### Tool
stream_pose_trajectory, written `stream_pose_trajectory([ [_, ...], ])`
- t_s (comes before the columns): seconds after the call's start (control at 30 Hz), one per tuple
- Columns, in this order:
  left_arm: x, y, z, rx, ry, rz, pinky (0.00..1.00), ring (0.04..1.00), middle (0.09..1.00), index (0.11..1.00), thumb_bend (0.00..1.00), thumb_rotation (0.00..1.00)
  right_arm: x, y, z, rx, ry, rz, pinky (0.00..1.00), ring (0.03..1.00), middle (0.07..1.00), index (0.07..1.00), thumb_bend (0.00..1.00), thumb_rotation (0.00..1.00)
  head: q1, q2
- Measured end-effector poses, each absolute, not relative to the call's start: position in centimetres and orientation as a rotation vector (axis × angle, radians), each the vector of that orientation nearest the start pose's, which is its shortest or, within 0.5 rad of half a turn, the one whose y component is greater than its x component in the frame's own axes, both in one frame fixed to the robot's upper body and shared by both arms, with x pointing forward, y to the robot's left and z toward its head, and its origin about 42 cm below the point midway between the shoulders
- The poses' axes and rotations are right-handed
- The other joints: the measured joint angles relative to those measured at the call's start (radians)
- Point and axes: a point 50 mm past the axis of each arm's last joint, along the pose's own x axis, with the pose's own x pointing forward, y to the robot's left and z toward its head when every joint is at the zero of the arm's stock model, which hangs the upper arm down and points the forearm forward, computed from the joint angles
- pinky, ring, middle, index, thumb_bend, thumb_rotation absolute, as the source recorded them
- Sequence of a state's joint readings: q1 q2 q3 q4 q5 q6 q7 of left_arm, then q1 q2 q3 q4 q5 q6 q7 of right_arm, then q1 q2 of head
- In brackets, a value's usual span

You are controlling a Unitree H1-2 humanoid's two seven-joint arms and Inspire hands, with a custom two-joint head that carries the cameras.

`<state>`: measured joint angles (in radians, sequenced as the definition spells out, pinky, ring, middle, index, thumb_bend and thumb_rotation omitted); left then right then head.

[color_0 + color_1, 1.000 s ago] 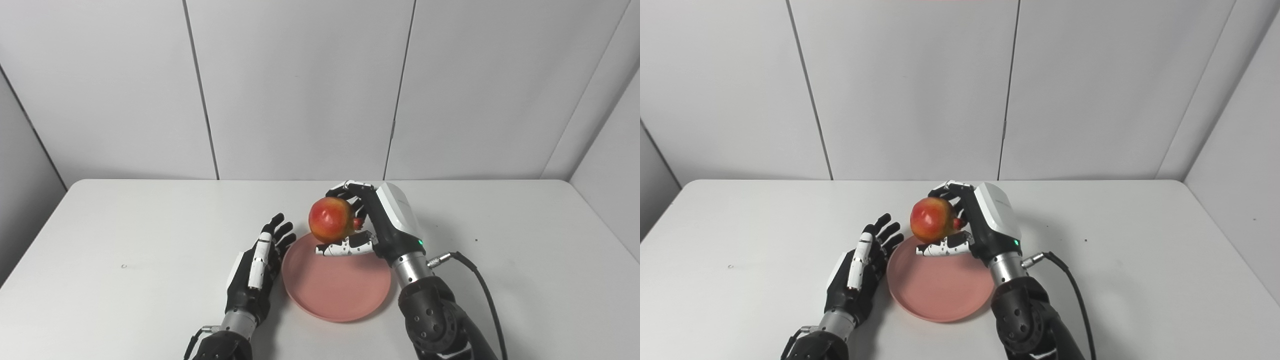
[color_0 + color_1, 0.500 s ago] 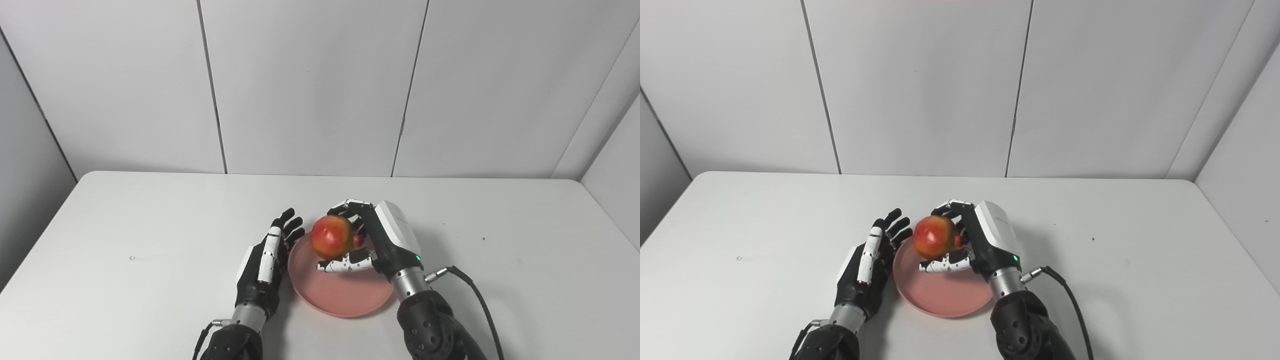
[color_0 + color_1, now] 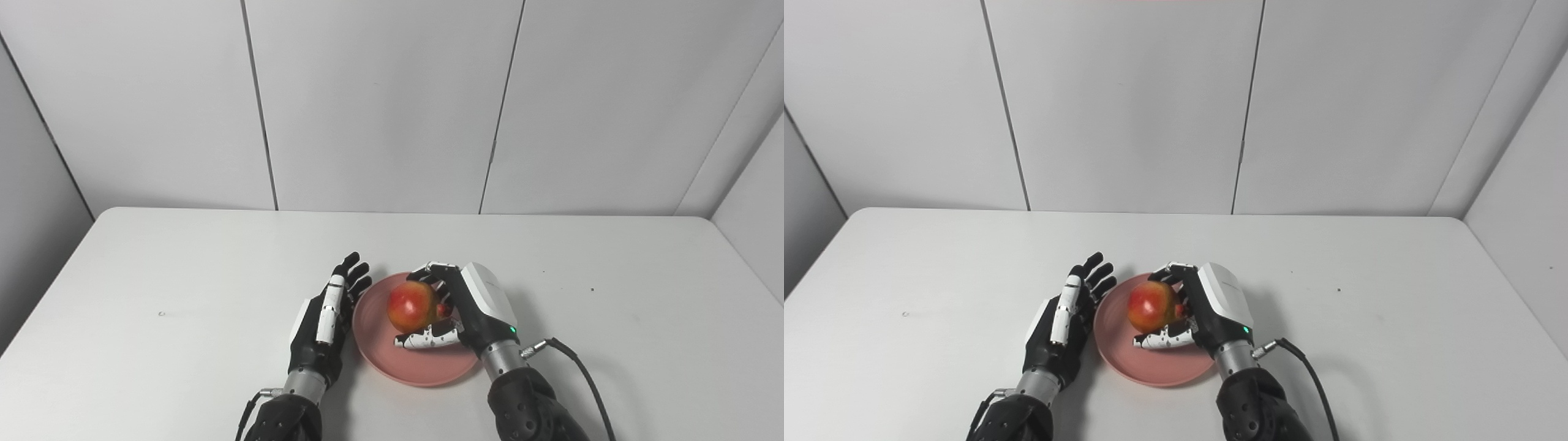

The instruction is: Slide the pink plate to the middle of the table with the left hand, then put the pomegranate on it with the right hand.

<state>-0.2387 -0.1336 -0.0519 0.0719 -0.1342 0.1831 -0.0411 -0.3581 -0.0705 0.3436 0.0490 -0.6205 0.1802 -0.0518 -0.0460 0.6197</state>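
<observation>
Pomegranate gripped over pink plate; left hand idle beside it.

The right hand [image 3: 465, 309] is clenched around the pomegranate [image 3: 412, 306], low over the pink plate [image 3: 392, 361] on the white tabletop [image 3: 153, 294]; contact with the plate cannot be confirmed. The left hand [image 3: 321, 324] is held on edge, palm toward the plate, holding nothing, just beside the plate's left rim.

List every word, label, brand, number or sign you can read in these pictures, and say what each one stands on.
None: no readable text on the pink plate, pomegranate, left hand, right hand or table. The green dot by the right hand's wrist is a light, not a sign.
</observation>
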Motion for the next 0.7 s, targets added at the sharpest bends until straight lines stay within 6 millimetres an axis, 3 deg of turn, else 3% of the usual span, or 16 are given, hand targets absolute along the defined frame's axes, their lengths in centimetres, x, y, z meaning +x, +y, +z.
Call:
stream_pose_trajectory([
  [0.43,35.3,12.2,14.2,-0.242,0.028,-0.207,0.91,0.900,0.910,0.894,0.43,1.00,36.6,-12.1,16.9,-0.813,-0.251,0.193,0.33,0.410,0.450,0.523,0.53,0.00,-0.002,0.008],
  [0.67,35.2,12.3,14.3,-0.243,0.025,-0.207,0.91,0.898,0.913,0.898,0.44,1.00,36.3,-12.1,16.7,-0.856,-0.266,0.200,0.42,0.496,0.482,0.503,0.53,0.00,-0.002,0.018],
  [0.7,35.2,12.3,14.3,-0.243,0.025,-0.207,0.91,0.898,0.913,0.898,0.44,1.00,36.3,-12.1,16.7,-0.859,-0.267,0.200,0.46,0.536,0.552,0.498,0.53,0.07,-0.002,0.018],
])
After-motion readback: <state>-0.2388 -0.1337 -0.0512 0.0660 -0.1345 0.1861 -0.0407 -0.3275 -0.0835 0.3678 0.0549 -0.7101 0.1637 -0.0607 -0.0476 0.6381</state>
